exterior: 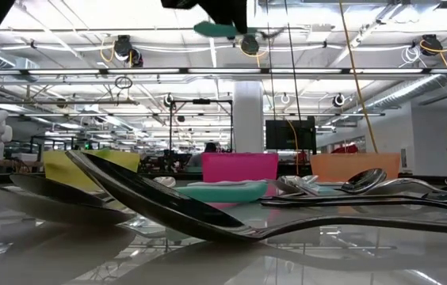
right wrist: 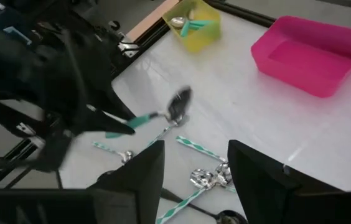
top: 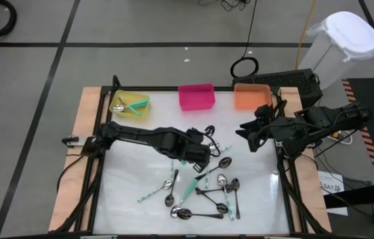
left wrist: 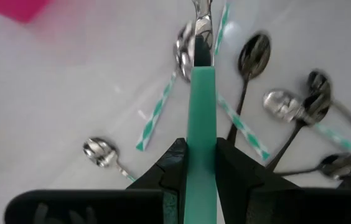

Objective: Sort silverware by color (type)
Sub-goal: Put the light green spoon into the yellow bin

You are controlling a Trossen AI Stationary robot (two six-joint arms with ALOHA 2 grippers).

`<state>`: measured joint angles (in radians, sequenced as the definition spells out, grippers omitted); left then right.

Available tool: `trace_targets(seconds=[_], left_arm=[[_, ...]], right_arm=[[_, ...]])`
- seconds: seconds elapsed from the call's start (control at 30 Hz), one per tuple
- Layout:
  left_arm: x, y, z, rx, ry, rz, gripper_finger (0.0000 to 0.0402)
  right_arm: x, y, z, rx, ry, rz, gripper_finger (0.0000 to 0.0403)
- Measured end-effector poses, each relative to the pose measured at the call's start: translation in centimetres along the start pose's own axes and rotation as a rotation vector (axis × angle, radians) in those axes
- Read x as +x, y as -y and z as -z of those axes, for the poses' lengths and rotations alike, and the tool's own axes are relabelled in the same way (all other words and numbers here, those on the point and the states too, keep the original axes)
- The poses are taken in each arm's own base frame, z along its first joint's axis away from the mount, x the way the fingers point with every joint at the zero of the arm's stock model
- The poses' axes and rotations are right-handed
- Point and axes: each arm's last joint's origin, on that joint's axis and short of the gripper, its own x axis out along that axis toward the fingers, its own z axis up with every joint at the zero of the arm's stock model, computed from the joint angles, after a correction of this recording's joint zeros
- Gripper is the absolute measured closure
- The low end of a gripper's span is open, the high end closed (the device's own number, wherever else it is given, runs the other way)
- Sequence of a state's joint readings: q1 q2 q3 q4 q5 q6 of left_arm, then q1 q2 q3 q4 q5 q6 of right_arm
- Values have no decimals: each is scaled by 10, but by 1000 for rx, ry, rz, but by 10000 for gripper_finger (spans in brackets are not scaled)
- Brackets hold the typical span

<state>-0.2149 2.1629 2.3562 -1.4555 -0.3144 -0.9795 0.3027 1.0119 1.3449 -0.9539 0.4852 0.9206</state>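
My main worry is the teal-handled spoon (left wrist: 201, 118) swinging or slipping on the way to the yellow plastic bin (top: 131, 107) — I grip it only across its narrow handle, with the shiny bowl hanging well out in front. A fast sweep could twist it in the jaws or drop it back among the other spoons. The yellow bin already holds teal-handled pieces, so I judge that is the target; its rim is low, and a tilted release could bounce the spoon out onto the counter (top: 127, 172).

The left gripper (left wrist: 200, 163) is clenched on the teal handle, fingers pressing it from both sides, held above the white counter near the middle. Below it lies the unsorted pile (top: 203, 192): teal-striped, silver and dark spoons, several crossing and touching — the next pick will be awkward there.

The right gripper (right wrist: 194, 163) waits at the counter's right edge, just in front of the orange plastic bin (top: 251, 96), its jaws partly open and empty. The pink plastic bin (top: 195, 97) between the other two appears empty.
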Motion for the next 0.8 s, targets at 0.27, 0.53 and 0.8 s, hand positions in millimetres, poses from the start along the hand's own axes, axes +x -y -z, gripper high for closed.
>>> trace_targets(seconds=[0.27, 0.53, 0.8], left_arm=[[-47, -26, -14, -107, 162, 29, 344], [-98, -46, -36, -279, 417, 189, 344], [-119, -55, -51, -362, 554, 275, 344]], right_arm=[[7, -7, -2, -38, 49, 7, 232], [31, -36, -12, -140, 164, -95, 232], [48, -57, -24, -174, 302, -182, 232]])
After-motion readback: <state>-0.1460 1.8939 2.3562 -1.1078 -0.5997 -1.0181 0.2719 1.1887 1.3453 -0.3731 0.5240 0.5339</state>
